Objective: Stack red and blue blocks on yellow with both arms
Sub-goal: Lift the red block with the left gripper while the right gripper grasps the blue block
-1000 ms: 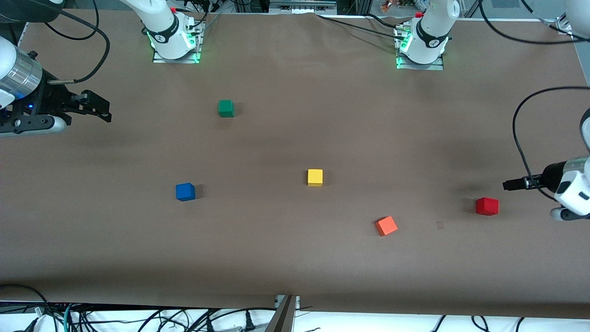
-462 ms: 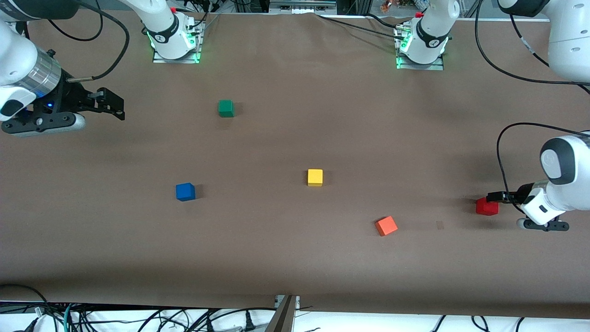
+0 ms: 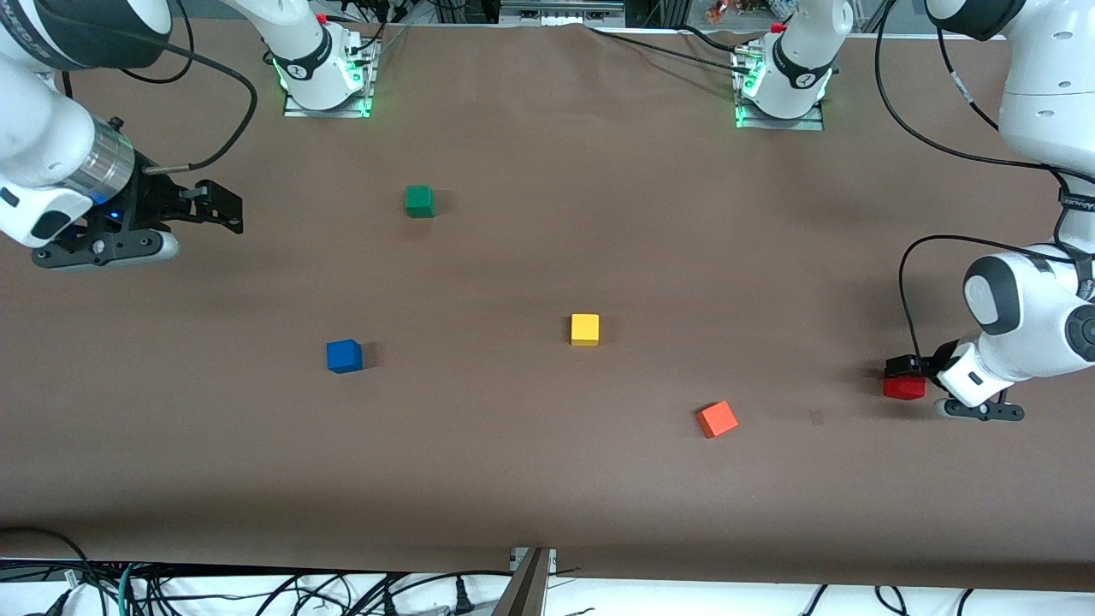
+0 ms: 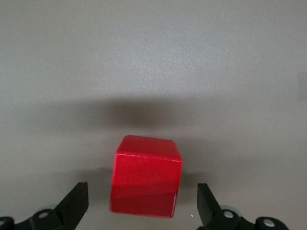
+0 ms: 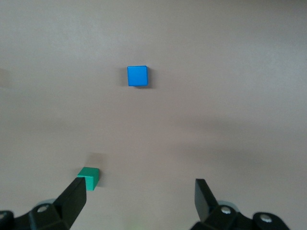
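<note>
The red block point(image 3: 904, 388) sits near the left arm's end of the table. My left gripper point(image 3: 902, 368) is low over it and open. In the left wrist view the red block point(image 4: 146, 177) lies between the two fingers of the left gripper point(image 4: 142, 201), with a gap on each side. The blue block point(image 3: 344, 356) sits toward the right arm's end and also shows in the right wrist view point(image 5: 137, 76). The yellow cube point(image 3: 585, 329) sits mid-table. My right gripper point(image 3: 224, 208) is open and empty in the air over the right arm's end point(image 5: 139, 196).
A green cube point(image 3: 419, 201) sits farther from the front camera than the blue block and shows beside a right finger point(image 5: 89, 178). An orange cube point(image 3: 717, 419) lies between the yellow and red cubes, nearer the front camera. The table is brown point(image 3: 547, 479).
My left gripper has come down from beside the red block to straddle it. My right gripper has moved a little toward the table's middle. No cube has moved.
</note>
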Available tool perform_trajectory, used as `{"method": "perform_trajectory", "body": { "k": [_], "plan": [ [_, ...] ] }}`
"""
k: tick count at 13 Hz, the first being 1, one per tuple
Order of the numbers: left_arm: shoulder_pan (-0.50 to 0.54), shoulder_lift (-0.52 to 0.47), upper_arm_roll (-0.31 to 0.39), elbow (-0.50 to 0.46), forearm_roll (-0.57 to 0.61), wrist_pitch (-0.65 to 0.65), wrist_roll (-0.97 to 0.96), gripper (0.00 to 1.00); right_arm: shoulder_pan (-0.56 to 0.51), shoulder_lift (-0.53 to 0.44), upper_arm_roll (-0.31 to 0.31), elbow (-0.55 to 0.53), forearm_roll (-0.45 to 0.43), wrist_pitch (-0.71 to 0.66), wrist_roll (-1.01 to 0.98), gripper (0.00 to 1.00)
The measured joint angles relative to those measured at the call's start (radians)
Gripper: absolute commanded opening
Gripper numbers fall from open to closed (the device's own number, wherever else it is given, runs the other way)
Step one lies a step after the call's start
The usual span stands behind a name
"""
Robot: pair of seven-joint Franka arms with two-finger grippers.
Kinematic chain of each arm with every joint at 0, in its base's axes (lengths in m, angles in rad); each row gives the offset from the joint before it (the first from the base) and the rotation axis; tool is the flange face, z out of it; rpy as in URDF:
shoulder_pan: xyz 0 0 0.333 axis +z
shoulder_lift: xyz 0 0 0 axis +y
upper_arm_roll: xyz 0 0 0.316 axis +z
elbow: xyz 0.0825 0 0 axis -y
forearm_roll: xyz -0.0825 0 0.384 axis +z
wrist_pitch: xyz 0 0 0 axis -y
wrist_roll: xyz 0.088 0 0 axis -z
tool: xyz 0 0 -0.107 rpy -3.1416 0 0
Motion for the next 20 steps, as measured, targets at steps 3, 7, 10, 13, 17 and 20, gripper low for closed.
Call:
{"method": "perform_trajectory", "body": {
  "k": [3,7,10,13,17,20],
  "plan": [
    [-0.013,0.002,-0.001,0.0,0.0,0.005,0.004,0.0,-0.004,0.05,-0.003,0.0,-0.001,0.0,0.0,1.0],
    [-0.021,-0.019,-0.046,0.028,0.0,0.0,-0.006,0.0,-0.012,0.128,-0.007,-0.001,-0.001,0.019,0.0,1.0],
    [-0.094,-0.061,-0.113,0.1,0.0,-0.134,-0.223,0.0,-0.013,0.16,-0.01,0.0,0.0,0.046,0.0,1.0],
    [-0.281,-0.087,-0.133,0.161,0.0,-0.243,-0.568,0.0,-0.009,0.22,-0.004,-0.002,0.001,0.191,0.0,1.0],
    [-0.591,-0.067,-0.127,0.196,0.0,-0.254,-0.872,0.0,0.023,0.408,0.016,-0.005,0.017,0.516,-0.036,1.0],
    [-0.693,-0.024,-0.12,0.223,0.0,-0.252,-0.907,0.0,0.026,0.522,0.024,-0.002,0.107,0.632,-0.067,1.0]
  ]
}}
